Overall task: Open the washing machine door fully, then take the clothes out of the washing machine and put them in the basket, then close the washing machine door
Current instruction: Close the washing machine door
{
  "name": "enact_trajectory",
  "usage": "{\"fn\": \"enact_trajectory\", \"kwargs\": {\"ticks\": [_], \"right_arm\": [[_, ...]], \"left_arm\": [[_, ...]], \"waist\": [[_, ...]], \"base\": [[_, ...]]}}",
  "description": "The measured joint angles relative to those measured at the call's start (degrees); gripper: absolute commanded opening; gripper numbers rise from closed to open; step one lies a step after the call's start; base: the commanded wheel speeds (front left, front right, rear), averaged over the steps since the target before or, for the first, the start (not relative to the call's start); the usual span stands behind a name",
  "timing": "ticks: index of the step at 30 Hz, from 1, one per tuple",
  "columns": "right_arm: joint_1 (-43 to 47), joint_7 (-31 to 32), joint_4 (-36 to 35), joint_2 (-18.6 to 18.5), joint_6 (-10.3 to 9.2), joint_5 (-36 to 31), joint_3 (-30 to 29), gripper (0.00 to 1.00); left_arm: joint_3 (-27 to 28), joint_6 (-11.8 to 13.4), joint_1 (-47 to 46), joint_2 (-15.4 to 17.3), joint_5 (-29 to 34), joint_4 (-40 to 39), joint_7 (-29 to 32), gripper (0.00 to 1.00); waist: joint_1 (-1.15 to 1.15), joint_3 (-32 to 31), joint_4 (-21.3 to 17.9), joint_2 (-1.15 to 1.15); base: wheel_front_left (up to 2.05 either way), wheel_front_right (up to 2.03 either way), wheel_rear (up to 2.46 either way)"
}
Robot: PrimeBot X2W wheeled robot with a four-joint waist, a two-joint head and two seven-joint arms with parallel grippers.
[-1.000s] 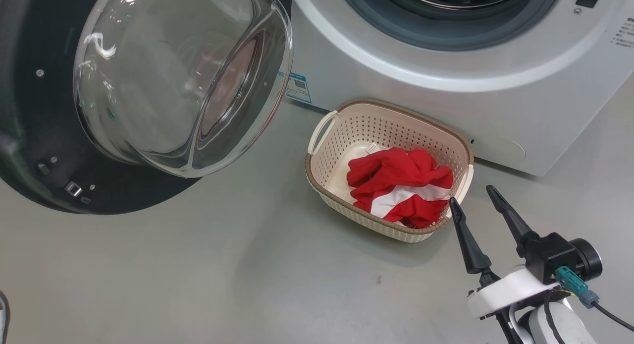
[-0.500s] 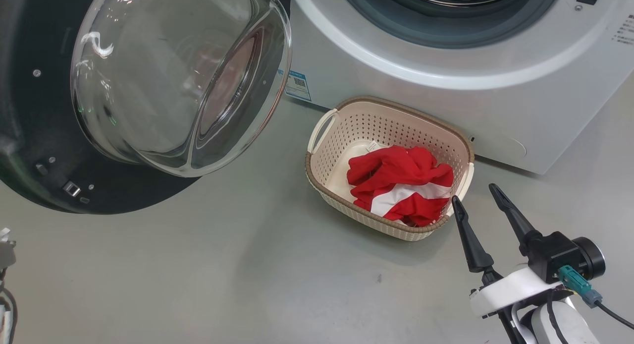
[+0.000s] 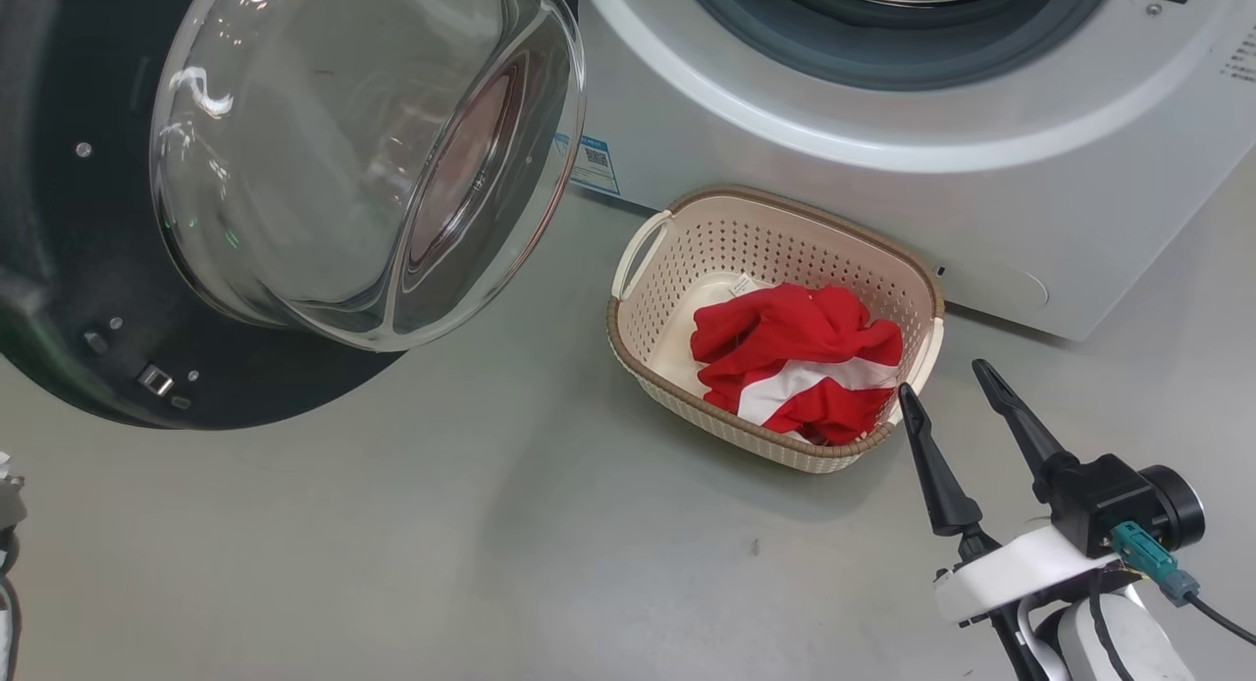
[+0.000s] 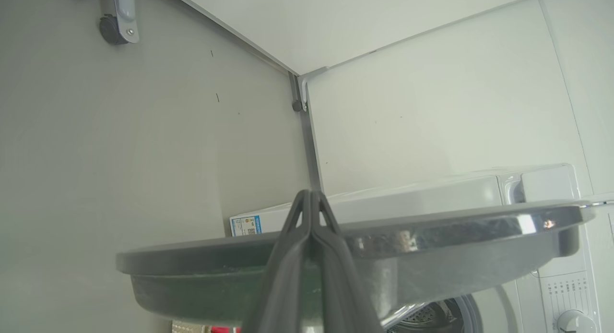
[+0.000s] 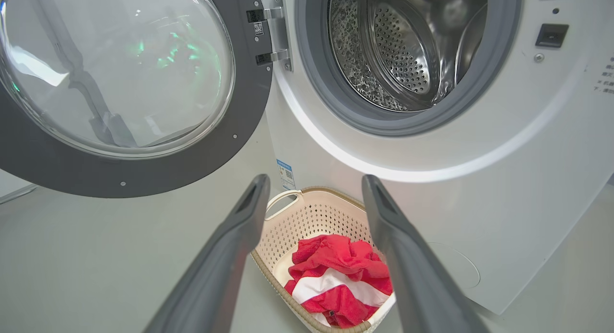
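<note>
At the far right, a big white front-loading washing machine (image 3: 883, 190), with a grey rubber ring (image 5: 316, 83) around a perforated steel drum (image 5: 403, 50) and a small blue label (image 3: 595, 166) low at its left front corner. Hinged at the left of the opening, the large round washing machine door (image 3: 363, 161), wide glossy black rim and bulging clear glass bowl, swung wide open to the left, well clear of the opening.

On the grey floor (image 3: 491, 524), just in front of the machine and right of the door, a small cream plastic basket (image 3: 687, 259) with perforated sides, brown woven-look rim and white handles. Inside it, toward its right end, the bright red clothes (image 3: 795, 372) with a white stripe, crumpled in a heap.

At the near right, the right gripper (image 3: 943, 379), two long dark fingers spread wide apart and holding nothing, tips just beside the basket's near right corner and pointing toward the machine.

On the left, the left gripper (image 4: 311, 195), fingers pressed together tip to tip, seen in the left wrist view across the edge of the door's rim. Touching it or just short of it: impossible to tell.
</note>
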Motion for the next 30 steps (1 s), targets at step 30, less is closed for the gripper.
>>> {"fn": "enact_trajectory", "kwargs": {"ticks": [30], "right_arm": [[0.0,0.1,-1.5,-0.7,-0.13,0.1,-0.6,1.00]], "left_arm": [[0.3,-8.5,3.9,-1.6,-6.7,-1.8,11.8,0.00]], "waist": [[0.00,1.5,0.3,0.00]], "base": [[0.00,0.00,0.00]]}}
